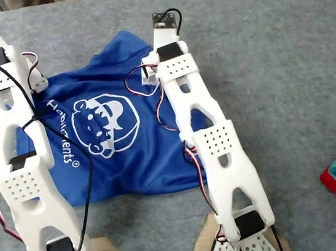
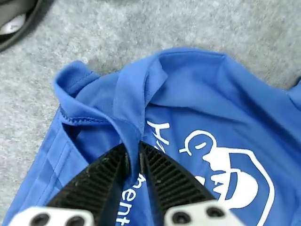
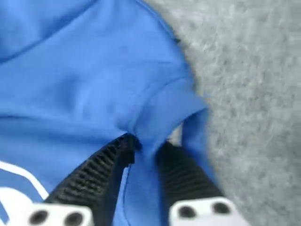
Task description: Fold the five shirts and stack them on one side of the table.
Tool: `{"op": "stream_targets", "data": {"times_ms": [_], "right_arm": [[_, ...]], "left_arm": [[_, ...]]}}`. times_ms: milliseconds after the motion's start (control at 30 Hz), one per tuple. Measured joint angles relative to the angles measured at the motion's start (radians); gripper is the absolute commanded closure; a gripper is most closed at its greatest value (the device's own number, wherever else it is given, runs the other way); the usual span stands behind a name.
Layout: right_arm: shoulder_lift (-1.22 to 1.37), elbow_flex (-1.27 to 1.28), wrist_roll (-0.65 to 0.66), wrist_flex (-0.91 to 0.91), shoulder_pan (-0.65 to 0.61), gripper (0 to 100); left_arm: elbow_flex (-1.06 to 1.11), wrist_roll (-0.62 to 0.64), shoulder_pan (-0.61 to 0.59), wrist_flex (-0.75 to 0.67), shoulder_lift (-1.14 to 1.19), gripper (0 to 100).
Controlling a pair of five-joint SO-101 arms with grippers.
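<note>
At the far edge of the blue shirt (image 1: 115, 145), the left tool (image 2: 134, 162) and right tool (image 3: 146, 150) each clamp fabric; keep the left nearly still and shift the right low over the table.

Left arm (image 1: 16, 151) and right arm (image 1: 210, 138): white moulded plastic, long forked links, plates pierced with grids of small holes, black motor blocks (image 1: 169, 51) at the joints. Cabling — thin red, white and black wires (image 1: 161, 111) along the right arm, a thicker black cable (image 1: 89, 179) over the left. Left gripper (image 2: 134, 160) and right gripper (image 3: 146, 148): black ribbed fingers (image 2: 164, 176) on white mounts with dark screws (image 2: 41, 219).
</note>
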Motion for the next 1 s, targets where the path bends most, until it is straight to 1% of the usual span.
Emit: {"op": "stream_targets", "data": {"times_ms": [267, 467, 633, 733, 833, 1000], "right_arm": [[-0.009, -0.018, -0.025, 0.178, 0.000, 99.4], [-0.058, -0.017, -0.025, 0.351, 0.051, 99.4], [-0.141, 0.023, -0.025, 0.374, 0.097, 99.4], [-0.229, 0.135, -0.025, 0.374, 0.120, 99.3], [-0.334, 0.321, 0.003, 0.374, 0.121, 99.3], [-0.535, 0.675, 0.058, 0.374, 0.068, 99.3]], "left_arm": [[0.000, 0.002, -0.005, 0.049, 0.000, 98], [-0.005, 0.000, -0.005, 0.095, 0.000, 98], [-0.054, 0.000, -0.005, 0.158, 0.000, 98], [-0.080, 0.000, -0.005, 0.183, 0.000, 98], [-0.080, -0.029, -0.017, 0.186, 0.000, 98], [-0.043, -0.078, -0.026, 0.186, -0.038, 98]]}}
